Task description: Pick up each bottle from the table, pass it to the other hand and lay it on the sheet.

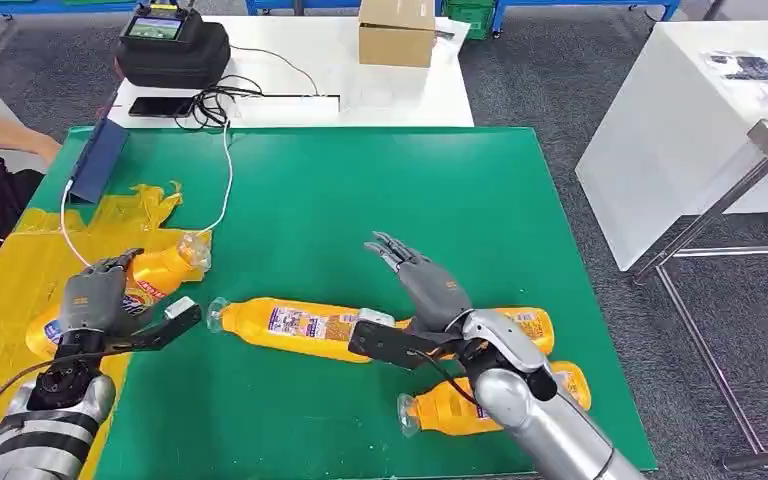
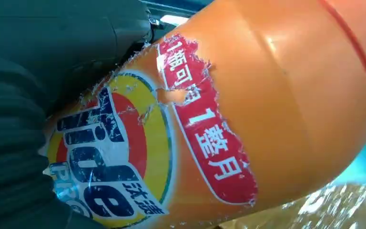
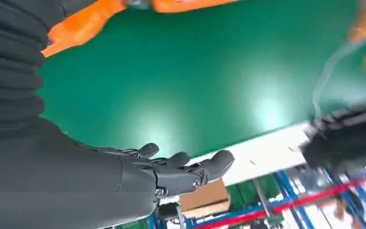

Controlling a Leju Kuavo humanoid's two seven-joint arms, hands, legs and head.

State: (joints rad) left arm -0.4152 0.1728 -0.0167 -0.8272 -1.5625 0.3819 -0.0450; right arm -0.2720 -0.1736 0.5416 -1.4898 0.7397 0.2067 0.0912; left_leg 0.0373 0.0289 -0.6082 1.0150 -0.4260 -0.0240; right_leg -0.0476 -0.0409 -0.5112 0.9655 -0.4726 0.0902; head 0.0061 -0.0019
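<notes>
An orange Tide bottle (image 1: pixel 160 272) lies on the yellow sheet (image 1: pixel 0 290) at the left, its neck pointing right and slightly toward the table's far side. My left hand (image 1: pixel 95 300) rests on its middle, fingers curved over it. Up close, the bottle's label (image 2: pixel 124 157) sits against the palm. Three more orange bottles lie on the green mat (image 1: pixel 360 190): one long bottle (image 1: pixel 290 325), one (image 1: pixel 532 328) behind my right forearm and one (image 1: pixel 455 408) nearest me. My right hand (image 1: pixel 415 285) hovers above them, fingers (image 3: pixel 186 169) spread and empty.
At the mat's far left are a blue box (image 1: pixel 98 160) and a white cable (image 1: pixel 226 190). A black bag (image 1: pixel 175 45) and a cardboard box (image 1: pixel 397 30) sit on the white table behind. A person's arm (image 1: pixel 0 135) reaches in at the left. A white table (image 1: pixel 680 130) stands right.
</notes>
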